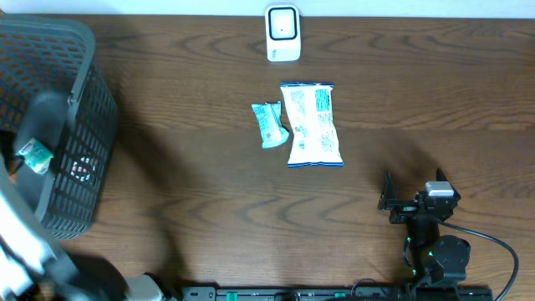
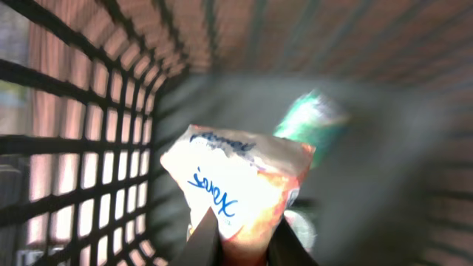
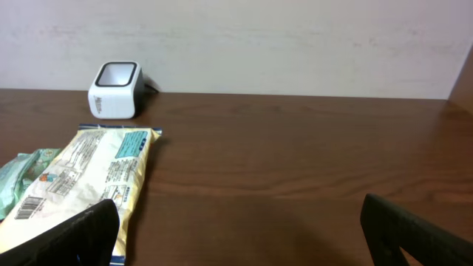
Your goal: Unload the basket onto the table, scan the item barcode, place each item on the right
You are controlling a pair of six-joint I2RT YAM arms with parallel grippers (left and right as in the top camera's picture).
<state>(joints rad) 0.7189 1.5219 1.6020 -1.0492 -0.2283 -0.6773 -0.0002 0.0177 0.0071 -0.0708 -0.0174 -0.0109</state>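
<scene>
The packet (image 2: 236,185), white and orange with blue lettering, is held inside the basket (image 2: 66,185), pinched at its lower edge by the closed left end effector (image 2: 244,236). The right end effector (image 3: 244,247) is spread wide and empty, well apart from the basket. With only an edge gripped, the packet could be dropped. It could also be snagged on the basket wall, or the green item (image 2: 314,118) behind it disturbed.

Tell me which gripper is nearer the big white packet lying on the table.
Right. The right gripper sits open in front and to the right of the big white packet. The left gripper is inside the basket at the far left, jaws shut on an orange-and-white packet.
</scene>
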